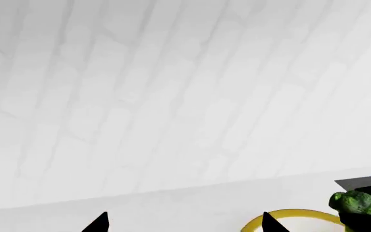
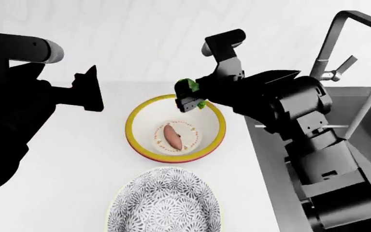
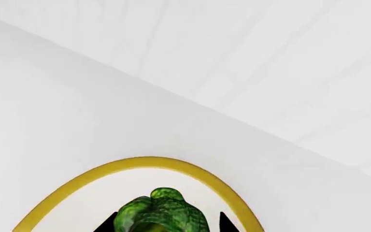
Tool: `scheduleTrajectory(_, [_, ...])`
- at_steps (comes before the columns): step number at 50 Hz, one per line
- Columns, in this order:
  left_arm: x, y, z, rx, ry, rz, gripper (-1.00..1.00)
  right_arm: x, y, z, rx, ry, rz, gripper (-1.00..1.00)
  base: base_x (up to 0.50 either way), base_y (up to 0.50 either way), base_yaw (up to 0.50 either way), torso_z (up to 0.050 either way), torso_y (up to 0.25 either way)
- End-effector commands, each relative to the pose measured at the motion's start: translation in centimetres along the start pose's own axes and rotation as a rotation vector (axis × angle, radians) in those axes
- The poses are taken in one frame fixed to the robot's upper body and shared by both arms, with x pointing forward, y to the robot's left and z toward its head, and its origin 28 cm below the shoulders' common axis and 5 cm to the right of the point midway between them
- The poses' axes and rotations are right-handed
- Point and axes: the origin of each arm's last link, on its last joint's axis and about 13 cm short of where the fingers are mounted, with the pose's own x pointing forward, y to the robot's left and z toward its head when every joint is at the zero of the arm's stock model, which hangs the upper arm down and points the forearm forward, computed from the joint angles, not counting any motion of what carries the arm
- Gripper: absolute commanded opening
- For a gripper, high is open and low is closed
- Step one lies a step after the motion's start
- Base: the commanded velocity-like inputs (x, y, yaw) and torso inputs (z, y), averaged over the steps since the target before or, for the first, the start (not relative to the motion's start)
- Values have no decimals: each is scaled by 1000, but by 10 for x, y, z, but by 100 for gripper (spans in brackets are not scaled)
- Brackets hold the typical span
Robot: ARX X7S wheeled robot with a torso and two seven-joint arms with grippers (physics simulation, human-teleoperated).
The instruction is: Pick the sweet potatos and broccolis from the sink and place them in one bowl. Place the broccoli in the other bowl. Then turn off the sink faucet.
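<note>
My right gripper (image 2: 190, 98) is shut on a green broccoli (image 2: 187, 86) and holds it above the far rim of the yellow-rimmed bowl (image 2: 134, 140). In the right wrist view the broccoli (image 3: 163, 212) sits between the fingertips (image 3: 227, 223) over the bowl's yellow rim (image 3: 140, 163). A sweet potato (image 2: 172, 136) lies inside that bowl. A grey patterned bowl (image 2: 163, 203) stands nearer to me. My left gripper (image 2: 89, 94) is open and empty, left of the yellow-rimmed bowl; its wrist view shows the broccoli (image 1: 359, 203) and the bowl's rim (image 1: 295, 213).
The sink (image 2: 366, 125) lies at the right, with the faucet (image 2: 340, 43) above it. A white tiled wall (image 2: 140, 29) backs the white counter (image 2: 69, 159).
</note>
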Motion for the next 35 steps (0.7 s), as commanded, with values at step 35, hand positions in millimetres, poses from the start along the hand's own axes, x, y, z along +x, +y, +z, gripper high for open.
scheduleTrajectory(35, [-5,10,-25,2,-1,0,100,40,13,-26,-22,131,86,-100,0,0,0,0,0])
